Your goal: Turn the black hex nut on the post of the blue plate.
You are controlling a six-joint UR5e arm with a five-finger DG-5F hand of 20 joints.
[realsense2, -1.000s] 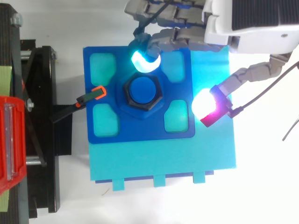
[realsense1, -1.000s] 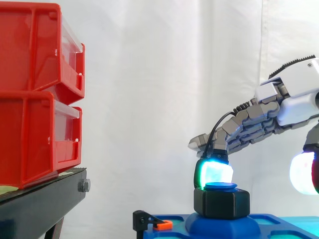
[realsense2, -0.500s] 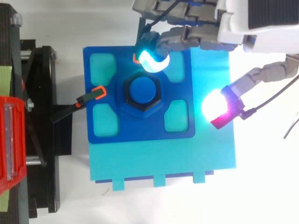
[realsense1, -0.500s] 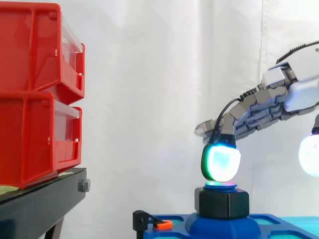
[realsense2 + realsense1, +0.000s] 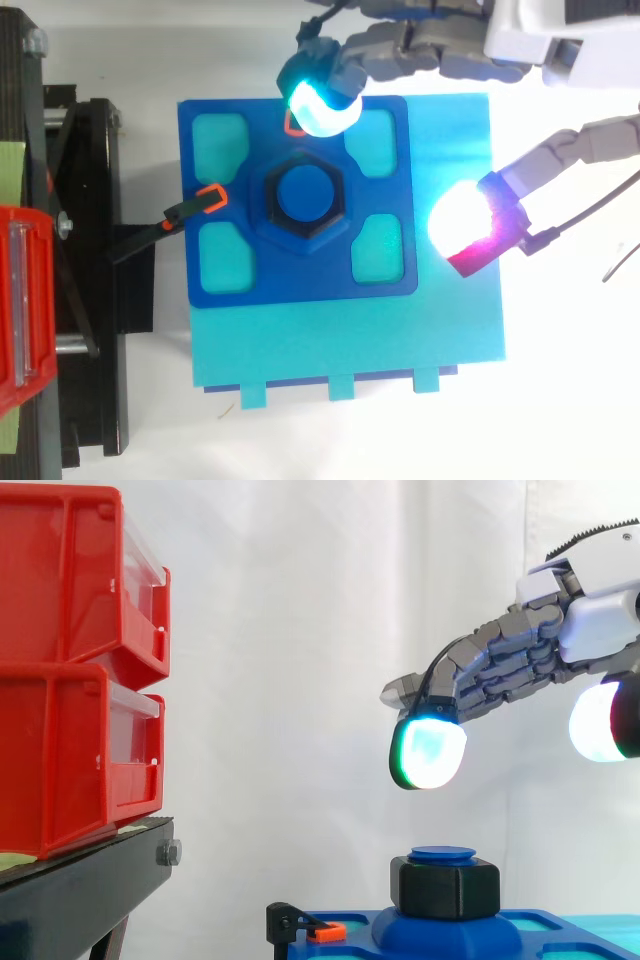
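Side view: hand (image 5: 520,660) hangs above the black hex nut (image 5: 444,888), with clear air between them. Fingers (image 5: 428,752) loosely extended, holding nothing. Nut sits on the post (image 5: 443,855) at the middle of the blue plate (image 5: 300,285). Top view: one glowing pad is over the plate's rim, beside the nut.

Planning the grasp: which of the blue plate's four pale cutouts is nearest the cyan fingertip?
The upper-right cutout in the top view: the cyan fingertip overlaps its corner; the other three lie clear.

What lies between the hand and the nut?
Side view: a bare gap. The hand hangs above the nut, with only the post's blue tip poking up.
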